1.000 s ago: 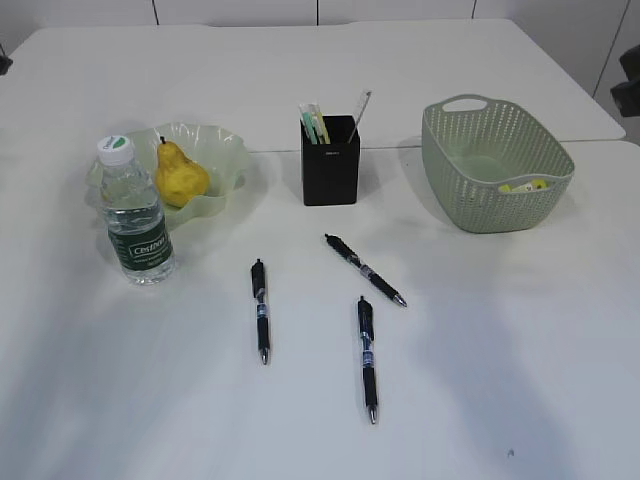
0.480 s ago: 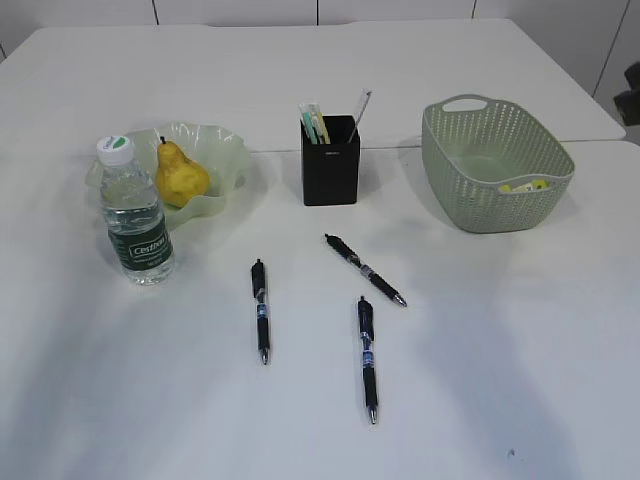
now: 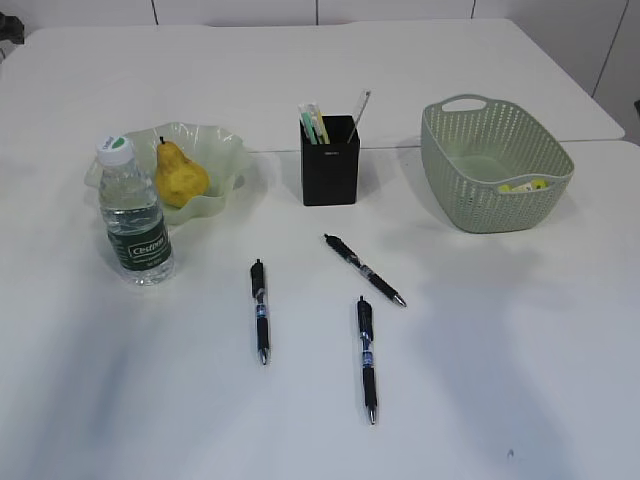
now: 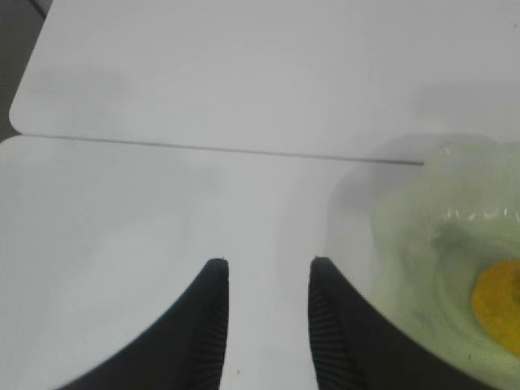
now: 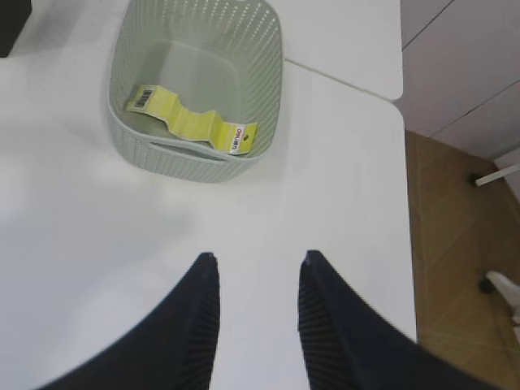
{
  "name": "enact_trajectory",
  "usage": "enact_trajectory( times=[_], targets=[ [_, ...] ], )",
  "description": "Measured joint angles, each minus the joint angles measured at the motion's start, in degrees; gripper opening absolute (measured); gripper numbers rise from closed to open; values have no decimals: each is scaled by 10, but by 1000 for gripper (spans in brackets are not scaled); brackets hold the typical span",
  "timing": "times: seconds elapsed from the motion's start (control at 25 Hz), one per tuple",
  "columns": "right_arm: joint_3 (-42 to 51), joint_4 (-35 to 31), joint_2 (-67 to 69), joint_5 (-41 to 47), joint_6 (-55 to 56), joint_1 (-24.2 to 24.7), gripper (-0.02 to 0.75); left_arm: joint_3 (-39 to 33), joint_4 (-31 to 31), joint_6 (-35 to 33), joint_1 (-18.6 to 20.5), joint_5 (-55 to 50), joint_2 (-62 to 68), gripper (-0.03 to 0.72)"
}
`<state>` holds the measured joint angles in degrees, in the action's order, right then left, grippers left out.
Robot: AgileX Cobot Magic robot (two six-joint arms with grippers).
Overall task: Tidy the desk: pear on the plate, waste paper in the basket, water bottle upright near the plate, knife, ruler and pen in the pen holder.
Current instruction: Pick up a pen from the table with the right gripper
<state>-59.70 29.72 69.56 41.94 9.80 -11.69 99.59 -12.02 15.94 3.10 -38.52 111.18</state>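
- We see a white desk (image 3: 500, 380) from a slanted front view, with just a bit of each arm showing at the edges of that view.
- The yellow pear (image 3: 180, 175) sits in the pale green wavy plate (image 3: 225, 150) at the left rear of the desk.
- The water bottle (image 3: 134, 215) stands upright, white cap on top, just in front of the plate at its left edge.
- The black pen holder (image 3: 330, 165) stands at the middle rear; a few slim items poke out of its top, among them a clear strip that may be the ruler (image 3: 359, 113).
- Three black pens lie flat on the desk in front of the holder: a left pen (image 3: 260, 311), a middle pen (image 3: 364, 269) lying aslant, and a front pen (image 3: 367, 358).
- The green perforated basket (image 3: 470, 205) stands at the right rear, and the yellow waste paper (image 5: 191, 122) lies inside it.
- Our left gripper (image 4: 264, 272) hovers over bare desk beside the plate, fingers parted with nothing between them.
- Our right gripper (image 5: 256, 264) hangs above the desk in front of the basket, fingers likewise parted and holding nothing.
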Motion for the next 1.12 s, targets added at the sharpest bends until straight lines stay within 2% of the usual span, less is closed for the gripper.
enact_trajectory(
  times=[0.24, 0.36, 0.56, 0.76, 0.84, 1.04, 1.12],
  targets=[
    [-27, -65, 0, 66, 0, 0, 279, 0, 42, -101, 0, -145, -27, 230],
    [-42, -82, 0, 111, 0, 0, 279, 0, 99, -145, 0, -206, -34, 230],
    [-64, -92, 0, 168, 0, 0, 279, 0, 168, -168, 0, -274, -35, 230],
    [-67, -124, 0, 197, 0, 0, 279, 0, 181, -174, 0, -309, -35, 242],
    [-67, -140, 0, 206, 0, 0, 279, 0, 181, -184, 0, -314, -35, 280],
    [-73, -196, 7, 222, 0, 0, 279, 0, 193, -195, 0, -319, -35, 478],
    [-83, -218, 23, 236, 0, 0, 279, 0, 207, -196, 0, -320, -37, 507]
  ],
)
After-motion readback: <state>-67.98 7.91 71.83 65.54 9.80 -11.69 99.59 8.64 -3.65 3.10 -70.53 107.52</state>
